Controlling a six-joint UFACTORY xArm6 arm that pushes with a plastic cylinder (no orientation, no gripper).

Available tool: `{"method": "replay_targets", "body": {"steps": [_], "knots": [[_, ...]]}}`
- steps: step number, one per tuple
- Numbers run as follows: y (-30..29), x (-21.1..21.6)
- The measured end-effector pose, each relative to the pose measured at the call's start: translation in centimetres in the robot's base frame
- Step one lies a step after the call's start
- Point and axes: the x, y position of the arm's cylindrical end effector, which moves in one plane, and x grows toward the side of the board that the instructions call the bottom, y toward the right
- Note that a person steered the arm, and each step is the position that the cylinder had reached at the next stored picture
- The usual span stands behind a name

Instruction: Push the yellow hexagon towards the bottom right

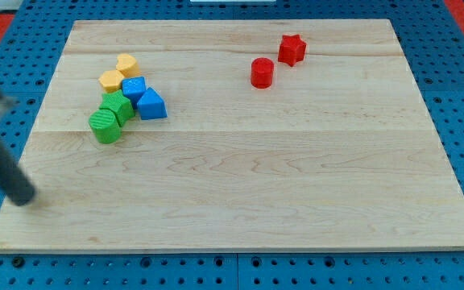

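Yellow is sitting at the far-left of the wooden board [240,185]: two yellow blocks touching each other at the top of a tight cluster. I am reading the lower-left one as the yellow hexagon [111,80], with the yellow heart [127,64] just beyond it to the right, though the shapes are small and I am not fully sure of either. Pressing against them on the near side are the blue block [134,88], the blue triangular block [151,105] and two green blocks, one green block [118,105] behind the other green cylinder [104,126].

My tip [24,198] is resting at the near-left edge of the board, blurred, well apart from every block and touching nothing; being a bare rod, it is holding nothing.

What matters for me: the hexagon is lying up and to the right of my tip, while its goal is lying down and to the right. I am judging that I need to come around to its far-left side first, since the blue and green blocks are standing directly in the push path.

Well off to the right, the red cylinder [262,72] and red star [292,49] are sitting clear.
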Motion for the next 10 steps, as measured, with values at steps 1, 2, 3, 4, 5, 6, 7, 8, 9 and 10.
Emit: {"method": "replay_targets", "body": {"steps": [1,2,3,4,5,6,7,8,9,10], "knots": [[-0.2,-1.4],[-0.2,-6.1],[3.8,-9.9],[8.6,-13.7],[9.4,-16.8],[9.4,-19.8],[9.7,-21.6],[11.0,-22.5],[13.1,-23.8],[14.9,-24.2]]}}
